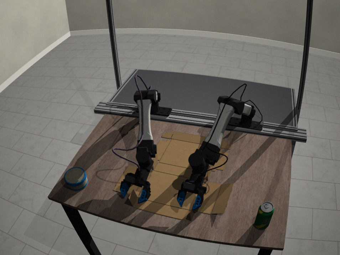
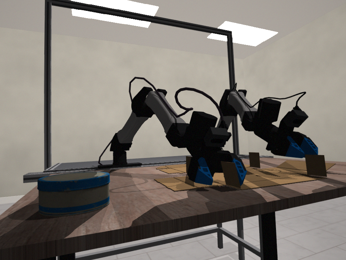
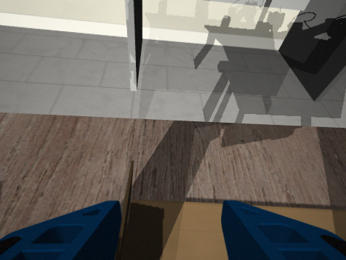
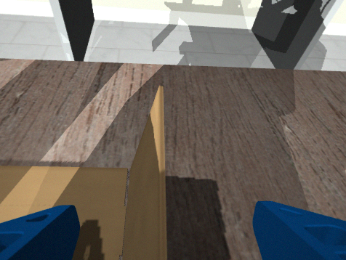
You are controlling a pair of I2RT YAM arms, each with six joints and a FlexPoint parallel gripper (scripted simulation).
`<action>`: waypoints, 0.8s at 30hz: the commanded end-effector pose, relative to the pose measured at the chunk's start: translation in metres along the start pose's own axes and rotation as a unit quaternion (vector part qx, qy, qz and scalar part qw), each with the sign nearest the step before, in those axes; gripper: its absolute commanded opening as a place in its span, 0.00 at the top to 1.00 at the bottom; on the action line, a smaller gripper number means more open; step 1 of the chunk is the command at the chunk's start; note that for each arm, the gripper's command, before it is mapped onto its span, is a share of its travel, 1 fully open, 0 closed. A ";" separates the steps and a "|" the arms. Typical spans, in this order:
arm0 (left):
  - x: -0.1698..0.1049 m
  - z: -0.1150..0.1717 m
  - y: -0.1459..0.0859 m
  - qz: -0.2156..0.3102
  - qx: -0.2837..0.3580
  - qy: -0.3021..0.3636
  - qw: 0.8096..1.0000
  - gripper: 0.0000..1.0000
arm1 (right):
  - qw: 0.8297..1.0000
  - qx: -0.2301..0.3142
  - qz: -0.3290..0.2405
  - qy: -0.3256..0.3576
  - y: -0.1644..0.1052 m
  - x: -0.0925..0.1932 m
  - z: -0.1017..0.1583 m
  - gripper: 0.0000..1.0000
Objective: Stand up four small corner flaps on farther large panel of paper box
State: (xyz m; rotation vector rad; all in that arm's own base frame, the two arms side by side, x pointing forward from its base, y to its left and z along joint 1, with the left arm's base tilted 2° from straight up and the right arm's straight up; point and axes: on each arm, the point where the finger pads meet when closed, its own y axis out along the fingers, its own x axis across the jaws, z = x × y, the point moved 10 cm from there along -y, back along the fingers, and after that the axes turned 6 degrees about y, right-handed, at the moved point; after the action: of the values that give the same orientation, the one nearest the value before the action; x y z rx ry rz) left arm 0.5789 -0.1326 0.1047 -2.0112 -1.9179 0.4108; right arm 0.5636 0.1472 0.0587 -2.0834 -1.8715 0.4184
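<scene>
Fingers of the left gripper (image 1: 187, 207) (image 2: 302, 148) (image 3: 171, 218) stand about half apart and grip nothing; the left outer flap (image 1: 190, 216) (image 2: 315, 165) (image 3: 126, 207) rises just beside the inner face of one finger, and whether they touch I cannot tell. Fingers of the right gripper (image 1: 132, 198) (image 2: 222, 174) (image 4: 165, 218) are wide, with the right outer flap (image 1: 134, 199) (image 2: 230, 173) (image 4: 147, 181) upright between them and unpinched, probably so that either finger could catch it if it springs back. Both these flaps stand at the base's edge farther from the robot. Toward the robot, the left inner flap (image 2: 254, 159) also stands, and the right inner flap (image 2: 188, 162) seems to, though the right gripper partly hides it. Between the pairs the base panel (image 1: 164, 189) (image 2: 268, 179) lies flat on the wooden surface (image 1: 255, 170) (image 2: 139, 218), as do the visible parts of the rest of the box, which suits the task. The folding looks nearly finished; what remains, I judge, is to check that each flap keeps its angle and to lift away straight, since a sideways brush could tip one. Well apart from the cardboard, a round tin (image 1: 76, 178) (image 2: 74, 193) sits on the robot's right and a green can (image 1: 264, 215) on its left, both out of the work.
</scene>
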 end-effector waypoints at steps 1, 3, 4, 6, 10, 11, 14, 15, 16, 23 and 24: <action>0.003 -0.016 -0.013 0.009 -0.006 0.005 1.000 0.50 | 1.000 0.017 -0.001 -0.019 0.007 0.006 0.016 0.23; 0.002 -0.016 -0.013 0.010 -0.006 0.005 1.000 0.50 | 1.000 0.017 -0.001 -0.019 0.007 0.006 0.016 0.23; 0.000 -0.016 -0.013 0.012 -0.006 0.006 1.000 0.50 | 1.000 0.017 -0.001 -0.019 0.007 0.006 0.016 0.23; -0.002 -0.016 -0.014 0.013 -0.006 0.007 1.000 0.50 | 1.000 0.020 -0.006 -0.015 0.007 0.005 0.017 0.23; 0.000 -0.016 -0.014 0.012 -0.006 0.005 1.000 0.50 | 0.999 0.013 -0.018 0.029 -0.003 -0.006 -0.002 0.23; 0.000 -0.016 -0.014 0.012 -0.006 0.005 1.000 0.50 | 0.999 0.013 -0.018 0.029 -0.003 -0.006 -0.002 0.23; 0.001 -0.017 -0.014 0.011 -0.006 0.005 1.000 0.50 | 0.999 0.004 -0.024 0.041 -0.008 -0.007 -0.013 0.23; 0.001 -0.017 -0.014 0.011 -0.006 0.005 1.000 0.50 | 0.999 0.017 -0.022 0.037 -0.002 -0.006 0.001 0.23; 0.002 -0.017 -0.014 0.011 -0.006 0.005 1.000 0.50 | 0.999 0.030 -0.023 0.031 0.005 -0.010 0.017 0.23; 0.003 -0.018 -0.014 0.011 -0.006 0.005 1.000 0.50 | 0.997 0.006 -0.040 0.063 -0.009 -0.012 -0.020 0.23; 0.003 -0.018 -0.014 0.011 -0.006 0.005 1.000 0.50 | 0.997 0.006 -0.042 0.068 -0.010 -0.013 -0.022 0.23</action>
State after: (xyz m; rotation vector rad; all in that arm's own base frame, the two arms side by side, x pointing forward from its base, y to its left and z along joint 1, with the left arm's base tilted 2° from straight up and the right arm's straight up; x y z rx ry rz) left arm 0.5784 -0.1283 0.1012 -2.0069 -1.9047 0.4194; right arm 0.5637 0.1403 0.0640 -1.9969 -1.8669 0.3254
